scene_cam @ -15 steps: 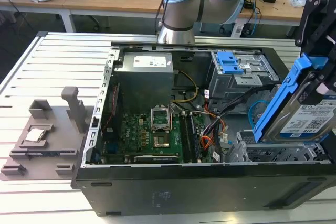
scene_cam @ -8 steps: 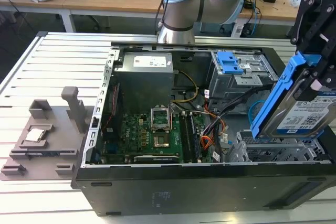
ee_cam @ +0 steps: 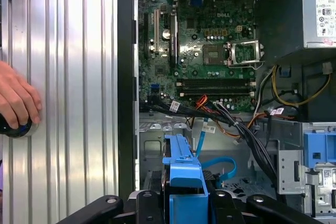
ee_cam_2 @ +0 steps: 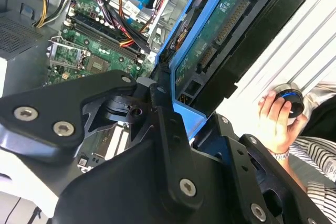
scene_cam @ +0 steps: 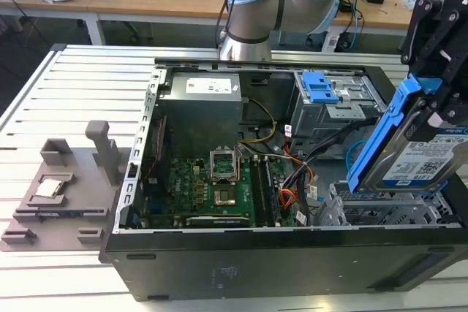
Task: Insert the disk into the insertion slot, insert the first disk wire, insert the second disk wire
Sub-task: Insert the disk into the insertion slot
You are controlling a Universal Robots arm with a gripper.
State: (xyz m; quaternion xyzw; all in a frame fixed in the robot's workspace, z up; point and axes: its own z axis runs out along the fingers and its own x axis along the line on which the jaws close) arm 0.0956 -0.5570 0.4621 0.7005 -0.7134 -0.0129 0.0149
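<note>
While the disk [scene_cam: 418, 153] hangs tilted at the exterior view's right, just above the slot [scene_cam: 380, 211], my gripper [ee_cam: 185, 205] has its fingers clamped on the blue frame, over the open computer case [scene_cam: 219, 275]; a person's hand [ee_cam: 18, 100] rests on the ribbed table [ee_cam: 73, 51].

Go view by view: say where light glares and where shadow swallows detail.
Exterior view: even light, shade inside the computer case beside the board. First wrist view: the ribbed table glares white. Second wrist view: table washed out behind the disk, whose underside is dark.
</note>
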